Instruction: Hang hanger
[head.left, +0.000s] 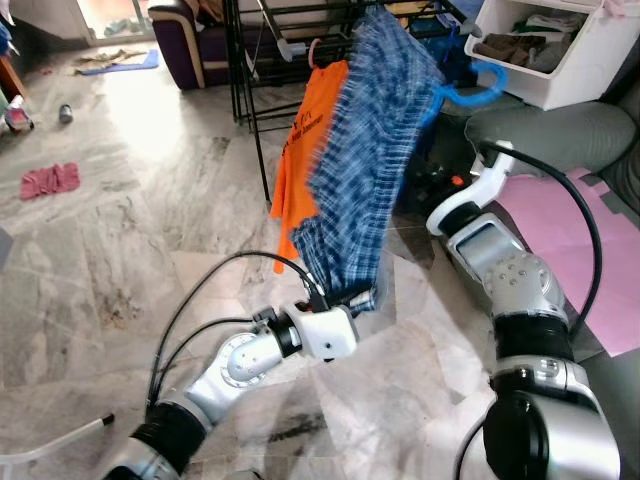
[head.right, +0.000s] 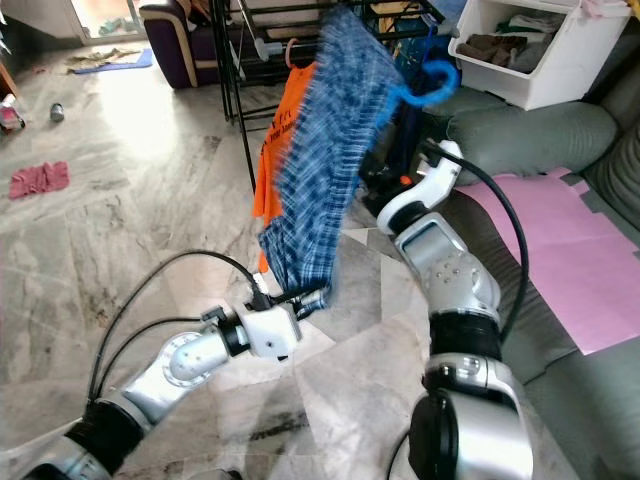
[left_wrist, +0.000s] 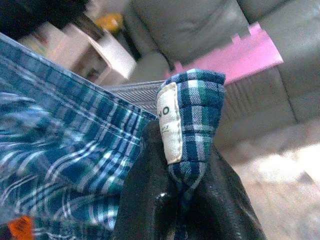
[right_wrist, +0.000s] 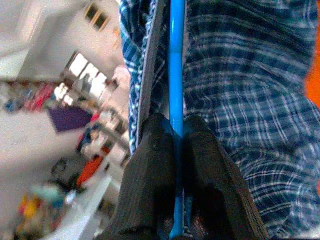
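The left arm is reaching forward low over the marble floor (head.left: 150, 200), elbow bent, its wrist turned toward the right; the left gripper (head.left: 352, 297) is pinching the lower hem of the blue plaid shirt (head.left: 365, 160), pulling the cloth down and toward the near side. The right arm is stretching up and away on the right side, forearm rising steeply; the right gripper (right_wrist: 172, 135) is clamped on the blue hanger (head.left: 470, 92) that carries the shirt, though from the head cameras the fingers themselves are lying behind the cloth and cannot be made out.

The shirt is hanging stretched on a slant between the two grippers, its top far and right, its hem near and centre; the hanger's hook is sticking out to the right of the shirt's top, just beside the black drying rack (head.left: 245, 70) but not visibly on any bar. An orange garment (head.left: 305, 130) is hanging on the rack just behind and left of the shirt.

The left wrist view is showing what the head views cannot: the two black fingers (left_wrist: 150, 190) closed on a folded corner of plaid with a white label (left_wrist: 170, 125) sewn to it, a grey sofa (left_wrist: 200, 30) and a pink sheet (left_wrist: 245, 55) beyond. The right wrist view is showing the hanger's thin blue bar (right_wrist: 175, 60) running straight out between the shut fingers (right_wrist: 145, 165), plaid cloth on both sides of it.

A white storage bin (head.left: 560, 50) is sitting far right; a red cloth (head.left: 50, 181) is lying on the floor far left.
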